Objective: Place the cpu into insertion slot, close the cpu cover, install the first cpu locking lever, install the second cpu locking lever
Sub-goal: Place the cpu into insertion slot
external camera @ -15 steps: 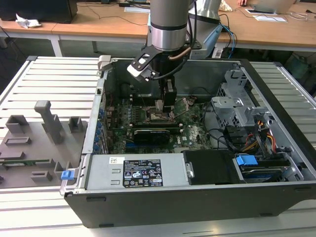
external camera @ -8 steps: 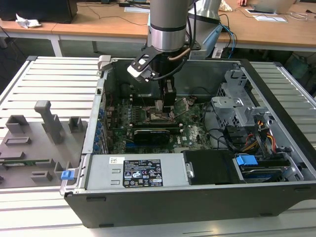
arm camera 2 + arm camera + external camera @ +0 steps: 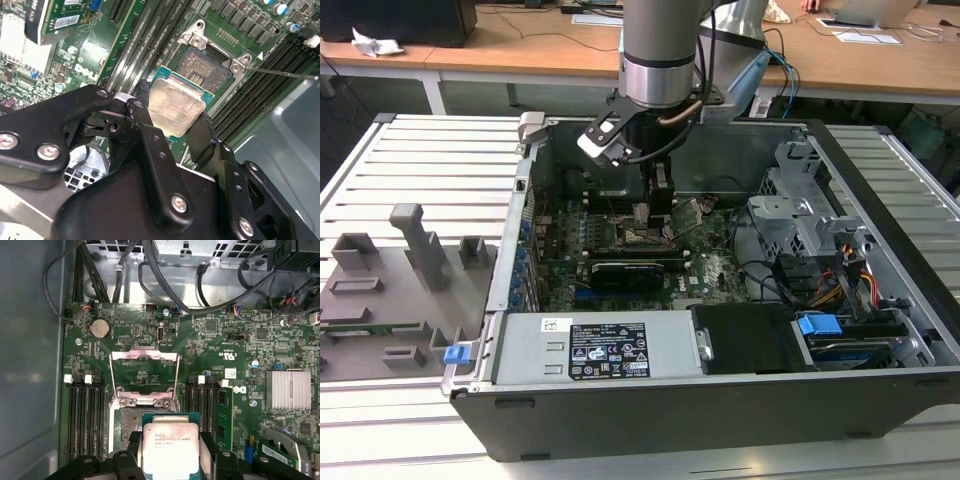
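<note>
While the pincer (image 3: 171, 110) grips the cpu (image 3: 177, 100), the insertion slot (image 3: 206, 67) lies just beyond its tips. The cpu overlaps the slot's near edge.

Dull silver-grey metal cpu (image 3: 176, 106), matt black hand (image 3: 172, 120)

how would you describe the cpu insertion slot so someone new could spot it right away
Look inside the open computer case at the green motherboard. Near its middle, between two banks of long black memory slots, sits the insertion slot, right by the cpu held in the gripper. Unlike the narrow slots, it is square, silver-framed, with a glinting pin field.
</note>
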You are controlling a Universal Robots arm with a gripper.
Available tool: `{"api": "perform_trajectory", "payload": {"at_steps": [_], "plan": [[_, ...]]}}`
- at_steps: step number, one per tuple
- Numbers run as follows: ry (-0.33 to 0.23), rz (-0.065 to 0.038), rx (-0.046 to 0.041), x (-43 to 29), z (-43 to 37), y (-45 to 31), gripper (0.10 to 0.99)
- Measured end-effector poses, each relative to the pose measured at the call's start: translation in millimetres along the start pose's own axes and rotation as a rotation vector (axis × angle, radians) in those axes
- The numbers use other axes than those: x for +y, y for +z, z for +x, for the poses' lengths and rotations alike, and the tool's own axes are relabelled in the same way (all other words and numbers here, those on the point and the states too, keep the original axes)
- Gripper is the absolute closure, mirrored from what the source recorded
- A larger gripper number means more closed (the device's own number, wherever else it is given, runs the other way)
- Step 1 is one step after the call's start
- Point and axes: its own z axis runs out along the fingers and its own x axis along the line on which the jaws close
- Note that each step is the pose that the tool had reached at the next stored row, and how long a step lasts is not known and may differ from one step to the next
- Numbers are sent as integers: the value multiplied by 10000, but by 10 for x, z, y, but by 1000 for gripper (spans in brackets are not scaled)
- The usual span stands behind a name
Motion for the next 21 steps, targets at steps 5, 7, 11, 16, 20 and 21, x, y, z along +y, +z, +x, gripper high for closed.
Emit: {"api": "perform_trajectory", "payload": {"at_steps": [5, 7, 11, 16, 20, 21], "plan": [[-2, 0, 0, -4, 21, 60, 545], [-3, 0, 0, -10, 29, 89, 545], [-4, 0, 0, -22, 48, 118, 545], [-5, 1, -1, -48, 63, 149, 545], [-7, 0, 0, -64, 112, 197, 545], [-7, -1, 1, -67, 121, 210, 545]]}}
